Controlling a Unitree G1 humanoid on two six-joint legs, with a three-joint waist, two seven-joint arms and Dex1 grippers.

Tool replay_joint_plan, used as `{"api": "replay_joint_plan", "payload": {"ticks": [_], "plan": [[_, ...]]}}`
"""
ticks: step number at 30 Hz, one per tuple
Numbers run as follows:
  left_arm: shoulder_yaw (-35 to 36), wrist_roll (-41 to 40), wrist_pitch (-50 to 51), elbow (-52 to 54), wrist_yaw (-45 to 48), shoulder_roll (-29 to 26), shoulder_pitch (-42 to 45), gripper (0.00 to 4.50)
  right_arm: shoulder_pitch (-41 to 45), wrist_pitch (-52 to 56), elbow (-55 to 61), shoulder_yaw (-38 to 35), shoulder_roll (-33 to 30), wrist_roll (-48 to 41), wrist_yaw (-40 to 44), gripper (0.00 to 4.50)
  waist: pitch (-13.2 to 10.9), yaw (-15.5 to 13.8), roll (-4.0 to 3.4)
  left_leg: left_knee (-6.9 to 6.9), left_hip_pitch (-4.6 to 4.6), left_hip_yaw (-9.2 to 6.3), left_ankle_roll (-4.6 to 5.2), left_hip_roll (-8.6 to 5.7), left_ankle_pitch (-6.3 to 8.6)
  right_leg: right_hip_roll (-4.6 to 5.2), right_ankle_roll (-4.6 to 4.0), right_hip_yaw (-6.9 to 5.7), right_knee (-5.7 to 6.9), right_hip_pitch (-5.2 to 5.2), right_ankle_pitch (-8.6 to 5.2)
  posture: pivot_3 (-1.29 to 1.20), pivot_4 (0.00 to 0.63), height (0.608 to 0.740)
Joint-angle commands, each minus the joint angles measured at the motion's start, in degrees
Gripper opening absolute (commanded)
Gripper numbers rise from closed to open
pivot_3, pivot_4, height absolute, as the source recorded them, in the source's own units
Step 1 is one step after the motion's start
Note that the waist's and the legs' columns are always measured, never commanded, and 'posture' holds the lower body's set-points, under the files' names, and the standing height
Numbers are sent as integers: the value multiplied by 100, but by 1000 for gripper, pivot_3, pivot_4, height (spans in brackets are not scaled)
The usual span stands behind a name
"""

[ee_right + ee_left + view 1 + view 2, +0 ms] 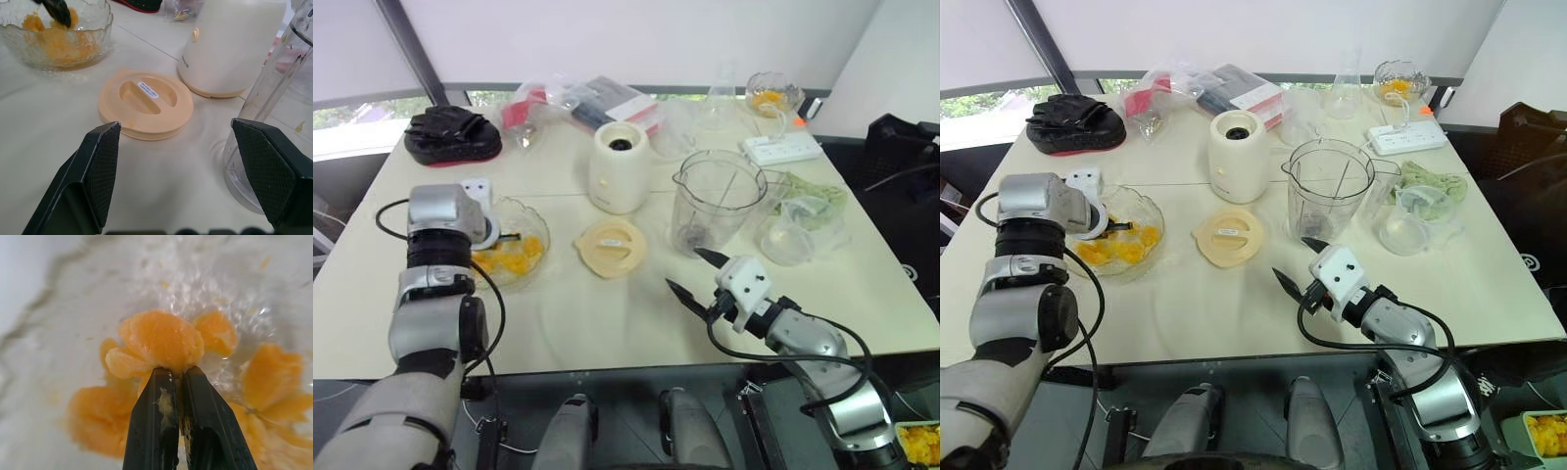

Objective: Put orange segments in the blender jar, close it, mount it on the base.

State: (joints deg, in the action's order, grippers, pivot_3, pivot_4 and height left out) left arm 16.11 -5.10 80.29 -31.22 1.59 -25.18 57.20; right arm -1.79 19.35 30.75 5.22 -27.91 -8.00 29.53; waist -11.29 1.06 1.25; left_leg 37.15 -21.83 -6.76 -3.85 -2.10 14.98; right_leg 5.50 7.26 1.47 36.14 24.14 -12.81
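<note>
My left gripper (177, 372) is shut on one of the orange segments (161, 340), holding it just above the other pieces in a glass bowl (540, 235) at the table's left. From the right wrist view, the left gripper's black fingers (58, 10) reach into that bowl. The blender jar (715, 201) stands upright and uncovered at centre right. Its flat cream lid (610, 247) lies on the table in front of the cream-white base (619, 168). My right gripper (690, 274) hovers open and empty near the front edge, just in front of the jar.
Behind the jar are a white power strip (781, 148), a clear flask (717, 103) and a small glass bowl of fruit (773, 96). A clear cup (798, 230) and green cloth (822, 191) sit to the right. Black gloves (450, 135) and plastic bags lie at the back left.
</note>
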Motion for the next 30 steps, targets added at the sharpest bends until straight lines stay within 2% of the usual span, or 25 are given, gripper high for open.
{"api": "replay_joint_plan", "payload": {"ticks": [1,5,8,13,20,24,30], "plan": [[454,14,739,1366,-177,145,-286,210,53,-107,168,-17,2,-7,32,3799,0,0,0,0,1,0,0,0,0,0,0,0,0,0,0,0,150,740],[765,14,1110,2702,-211,440,-813,210,113,-138,78,0,-2,-18,92,3799,0,7,0,0,4,0,-1,0,0,0,-1,1,2,0,0,0,150,740],[1243,-325,1122,3719,115,778,-1167,210,165,-156,17,21,-2,-19,149,3799,0,-7,0,1,2,0,-2,1,-1,0,-1,1,3,0,0,0,150,740],[1759,-816,964,4572,645,1176,-1579,210,306,-197,-113,29,-4,-10,234,3799,0,-16,0,1,3,0,-4,1,-2,1,-2,0,0,-3,1,0,150,740],[1386,-1364,51,4361,1334,911,-1510,210,361,-259,-171,17,23,57,204,3799,0,-18,0,1,3,1,-4,1,-2,0,-3,1,-1,-4,1,0,150,740],[1378,-1609,-333,4110,1423,955,-1032,210,342,-256,-132,12,85,107,110,3799,0,-33,1,3,2,1,-3,0,-2,1,-3,1,-4,-8,0,0,150,740],[618,-1906,-977,2975,2042,714,349,210,227,-314,-72,114,296,310,-183,3799,-1,-29,2,3,-1,-1,-3,-1,-2,0,-2,-1,-7,-7,0,0,150,740]]}}
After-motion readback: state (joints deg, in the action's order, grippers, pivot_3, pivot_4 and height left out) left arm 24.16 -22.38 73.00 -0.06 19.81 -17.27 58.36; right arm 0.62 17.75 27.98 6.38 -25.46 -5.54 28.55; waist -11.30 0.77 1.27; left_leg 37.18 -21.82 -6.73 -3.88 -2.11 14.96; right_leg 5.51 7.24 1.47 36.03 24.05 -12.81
